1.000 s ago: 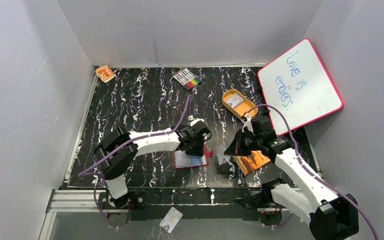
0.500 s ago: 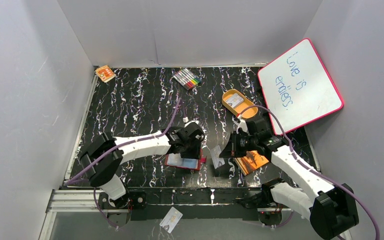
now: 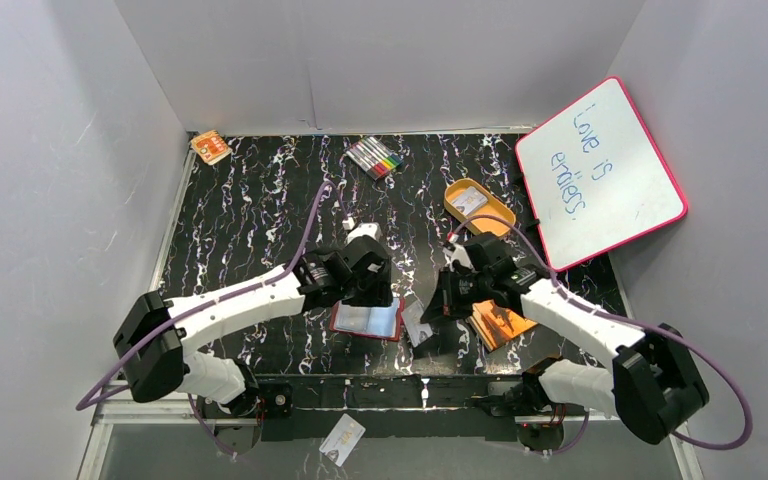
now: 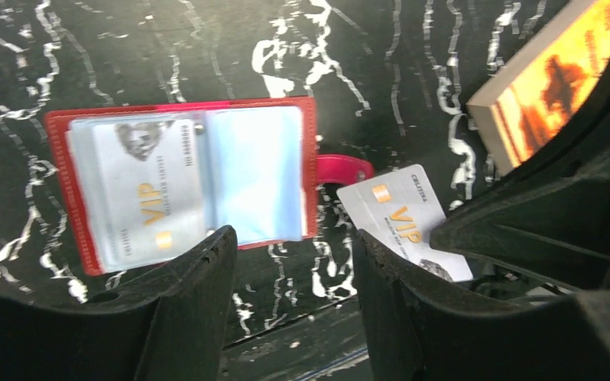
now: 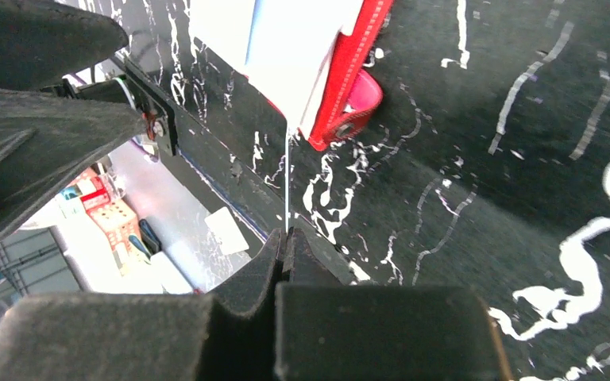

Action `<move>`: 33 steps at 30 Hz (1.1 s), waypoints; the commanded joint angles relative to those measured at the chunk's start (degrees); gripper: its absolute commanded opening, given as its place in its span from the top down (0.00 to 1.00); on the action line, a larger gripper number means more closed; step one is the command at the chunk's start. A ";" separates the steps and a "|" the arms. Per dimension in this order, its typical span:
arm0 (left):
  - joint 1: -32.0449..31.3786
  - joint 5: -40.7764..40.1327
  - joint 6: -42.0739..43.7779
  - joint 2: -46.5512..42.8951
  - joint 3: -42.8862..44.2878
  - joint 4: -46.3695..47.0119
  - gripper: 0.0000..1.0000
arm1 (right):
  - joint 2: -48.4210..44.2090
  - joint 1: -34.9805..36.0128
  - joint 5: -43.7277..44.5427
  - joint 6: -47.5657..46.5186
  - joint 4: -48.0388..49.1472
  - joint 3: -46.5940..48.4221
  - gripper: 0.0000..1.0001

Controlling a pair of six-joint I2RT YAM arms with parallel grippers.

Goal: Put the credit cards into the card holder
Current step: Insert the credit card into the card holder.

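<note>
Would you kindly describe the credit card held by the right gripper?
On the black marbled table, find the open red card holder near the front edge. Beside its snap tab, the right gripper pinches a white credit card with gold VIP lettering; the other VIP card sits inside the holder's clear sleeve.

Both arms alike: white shells on long links, black blocky joint housings btwn them, on left arm & right arm. Thin purple cable arcs off the left arm's wrist; 2nd purple cable loops by the right arm's shoulder. Left gripper fingers thick, matte black, wedge-shaped. Right gripper fingers same black w/ grainy finish. Bases black.
</note>
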 commanded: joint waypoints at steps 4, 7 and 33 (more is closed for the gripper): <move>0.83 -5.28 2.34 0.27 -4.04 -3.80 0.50 | 6.86 4.98 -0.47 4.67 8.04 4.55 1.00; 1.19 -5.13 2.88 1.22 -5.76 -2.36 0.52 | 8.99 5.94 0.26 6.22 9.40 3.98 1.00; 2.06 1.98 8.48 11.72 -1.45 2.31 0.55 | 13.97 7.12 7.43 7.51 7.56 2.08 1.00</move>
